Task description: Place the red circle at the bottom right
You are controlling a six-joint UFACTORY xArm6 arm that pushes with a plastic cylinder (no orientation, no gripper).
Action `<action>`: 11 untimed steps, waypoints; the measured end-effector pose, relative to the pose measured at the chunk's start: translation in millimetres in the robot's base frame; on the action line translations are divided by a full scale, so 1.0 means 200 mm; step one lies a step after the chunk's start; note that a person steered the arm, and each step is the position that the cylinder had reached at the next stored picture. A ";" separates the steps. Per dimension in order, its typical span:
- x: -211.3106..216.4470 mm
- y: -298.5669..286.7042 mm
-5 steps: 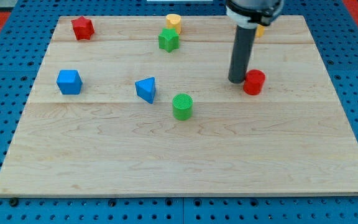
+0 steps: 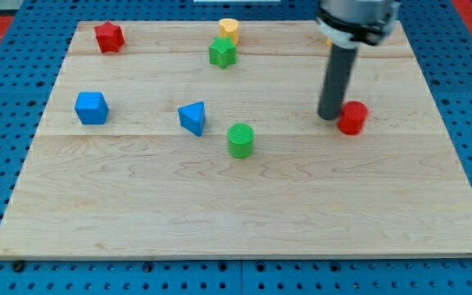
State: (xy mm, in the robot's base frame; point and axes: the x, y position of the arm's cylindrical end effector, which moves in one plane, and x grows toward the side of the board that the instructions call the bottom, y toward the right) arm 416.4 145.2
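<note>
The red circle (image 2: 353,117) is a short red cylinder on the wooden board (image 2: 244,205), right of centre. My tip (image 2: 331,116) stands just at its left side, touching or nearly touching it. The dark rod rises from there to the arm at the view's top.
A green cylinder (image 2: 240,140) lies near the board's centre, with a blue triangle (image 2: 192,117) and a blue cube (image 2: 91,107) to its left. A red star (image 2: 109,37) sits top left. A green star (image 2: 222,53) and a yellow heart (image 2: 229,29) sit top centre.
My tip and the red circle have both moved to the right and slightly down the view. The other blocks have not moved.
</note>
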 end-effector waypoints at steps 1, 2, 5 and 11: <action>-0.18 -0.02; -0.06 0.15; 0.25 0.03; 0.44 0.14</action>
